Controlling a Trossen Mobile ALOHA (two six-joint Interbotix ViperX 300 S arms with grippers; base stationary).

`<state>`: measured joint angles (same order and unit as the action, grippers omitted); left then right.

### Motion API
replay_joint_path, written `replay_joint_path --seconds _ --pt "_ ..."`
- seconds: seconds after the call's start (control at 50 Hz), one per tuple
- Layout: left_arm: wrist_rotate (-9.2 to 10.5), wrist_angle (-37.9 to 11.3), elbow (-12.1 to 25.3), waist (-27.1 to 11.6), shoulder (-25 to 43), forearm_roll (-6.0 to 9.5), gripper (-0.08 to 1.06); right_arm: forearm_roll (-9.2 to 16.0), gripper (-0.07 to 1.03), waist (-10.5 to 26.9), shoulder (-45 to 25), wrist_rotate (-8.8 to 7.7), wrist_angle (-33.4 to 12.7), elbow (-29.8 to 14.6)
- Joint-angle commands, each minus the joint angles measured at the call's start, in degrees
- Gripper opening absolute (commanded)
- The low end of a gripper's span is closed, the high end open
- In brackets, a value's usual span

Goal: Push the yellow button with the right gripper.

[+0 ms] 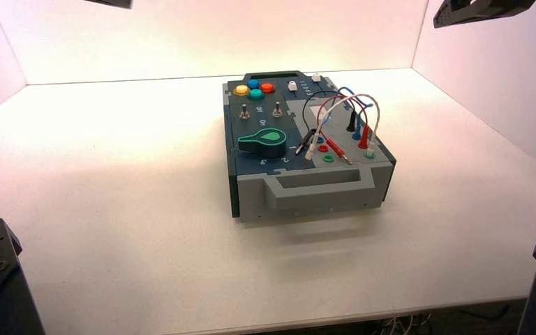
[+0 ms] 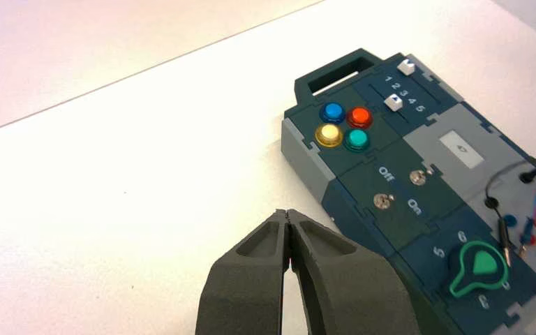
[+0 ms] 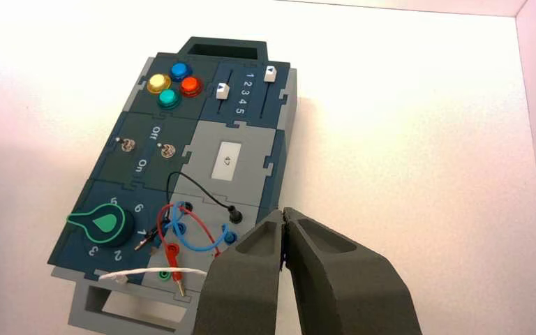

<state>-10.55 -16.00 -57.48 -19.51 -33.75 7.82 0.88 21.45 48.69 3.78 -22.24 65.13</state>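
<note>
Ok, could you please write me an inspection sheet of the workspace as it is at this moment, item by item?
Surface: white table, bare around the box, which stands turned at an angle.
Job's things: yellow button in a cluster of four with a blue, an orange-red and a green button; nothing touches it.
Clutter: nothing seen.
Grippers: right gripper shut, held above the table to the right of the box, far from the yellow button; left gripper shut, hanging over the table beside the box.
Cables: black, red, blue and white wires plugged into the grey panel; more cables below the table's front edge.
Surroundings: white walls on three sides.
</note>
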Motion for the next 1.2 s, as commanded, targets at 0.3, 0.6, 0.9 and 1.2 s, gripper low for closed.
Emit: replay_joint_path --seconds 0.3,0.6,0.9,1.2 --pt "0.00 -1.8 15.6 -2.5 23.7 0.53 -0.03 0.3 -0.02 0.2 -0.9 0.09 0.3 -1.9" --pt "0.00 -2.6 26.4 -8.5 36.2 0.53 -0.03 0.2 -0.02 0.2 -1.1 0.09 0.1 -2.0" --pt "-0.09 -4.6 33.6 -9.8 44.2 0.53 -0.03 0.2 -0.02 0.2 -1.3 0.09 0.0 -2.0" --pt "-0.18 -4.8 36.0 -9.8 48.4 0.44 -0.03 0.3 -0.02 0.2 -1.5 0.18 -0.1 -2.0"
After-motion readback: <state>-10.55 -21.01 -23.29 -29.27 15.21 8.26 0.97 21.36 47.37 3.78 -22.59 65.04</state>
